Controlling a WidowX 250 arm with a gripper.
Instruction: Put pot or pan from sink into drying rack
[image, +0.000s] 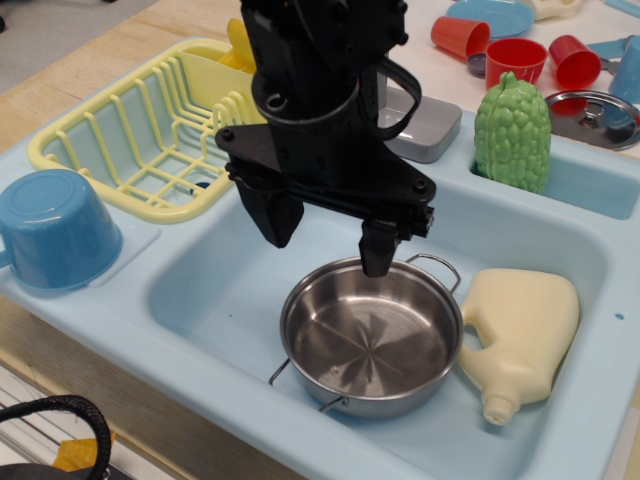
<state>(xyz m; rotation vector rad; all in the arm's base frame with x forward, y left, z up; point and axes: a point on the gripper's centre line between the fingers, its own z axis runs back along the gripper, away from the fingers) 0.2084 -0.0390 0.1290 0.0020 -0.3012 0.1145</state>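
The stainless-steel pan (370, 342) sits flat in the light blue sink (210, 290), toward its front middle, with one wire loop handle at the back right and one at the front left. My black gripper (328, 232) hangs open just above the pan's back rim. Its right finger tip is over the rim and its left finger is over the sink floor outside the pan. It holds nothing. The pale yellow drying rack (150, 135) stands on the counter at the sink's back left, with nothing large in it.
A cream plastic bottle (520, 335) lies in the sink against the pan's right side. An upturned blue pot (52, 228) sits left of the sink. A green artichoke-like toy (512, 132), red cups (515, 58) and a steel lid (592, 115) are at the back right.
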